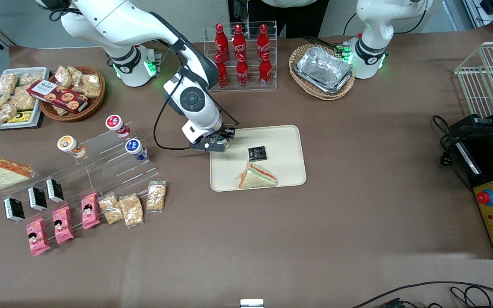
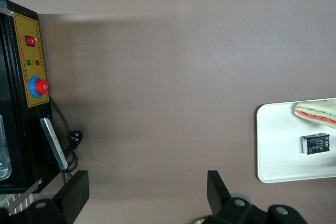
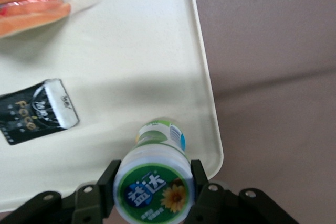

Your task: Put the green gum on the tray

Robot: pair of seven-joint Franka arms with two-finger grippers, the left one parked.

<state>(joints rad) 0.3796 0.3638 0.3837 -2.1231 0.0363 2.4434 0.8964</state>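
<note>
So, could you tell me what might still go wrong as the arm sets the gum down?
The end effector, shut on the green-lidded pale gum bottle, hangs over a corner of the flat beige rectangular tray, close to the rim. Released here, the bottle may catch the rim, tip and roll onto the brown table. Shifted inward too far, it could bump the small black packet.

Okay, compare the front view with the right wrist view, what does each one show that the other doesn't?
Only the front view shows the cola bottles, the stepped acrylic rack and the snack baskets. Only the right wrist view shows the green gum clearly, its lid label readable, clamped in the end effector above the tray's corner. Both show the tray, black packet and sandwich.
</note>
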